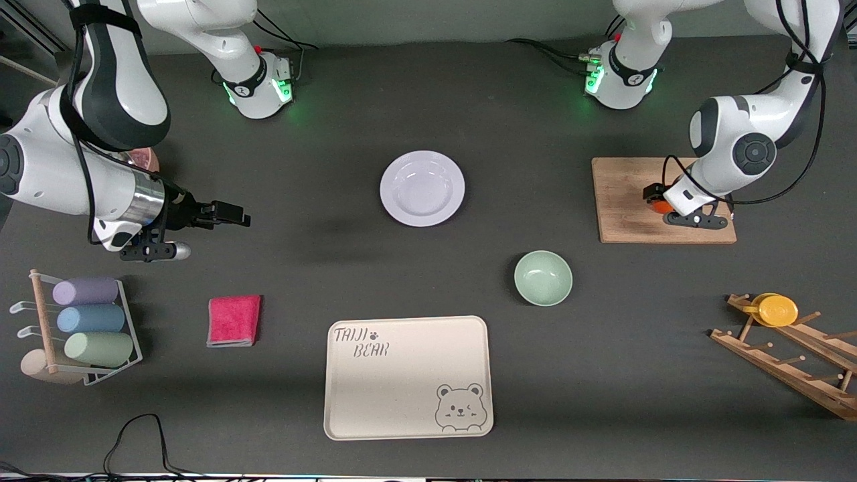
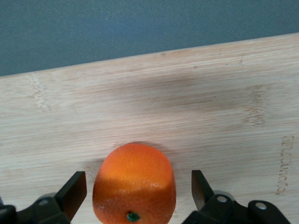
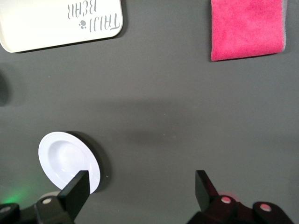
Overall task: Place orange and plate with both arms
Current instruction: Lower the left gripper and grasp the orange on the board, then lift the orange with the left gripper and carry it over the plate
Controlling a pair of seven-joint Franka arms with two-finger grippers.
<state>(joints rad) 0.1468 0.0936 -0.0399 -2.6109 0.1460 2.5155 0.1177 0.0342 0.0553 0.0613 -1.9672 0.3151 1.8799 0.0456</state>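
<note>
The dark counter [image 1: 428, 268] holds the cream tray [image 1: 408, 377] nearest the front camera and the wooden board [image 1: 629, 201] toward the left arm's end. The pale, glossy plate [image 1: 422, 188] lies bare mid-counter. The left wrist view shows the left tool [image 2: 138, 187] wide open, fingers astride the dimpled orange [image 2: 134, 183] on the board without touching it. The right tool [image 3: 140, 189], bent low, hangs open over bare counter near the plate.

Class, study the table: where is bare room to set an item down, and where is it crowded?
Bare patches: between the plate and pink cloth; between the green bowl and wooden rack. Crowded: the cutting board, where the left tool is open around the orange.
</note>
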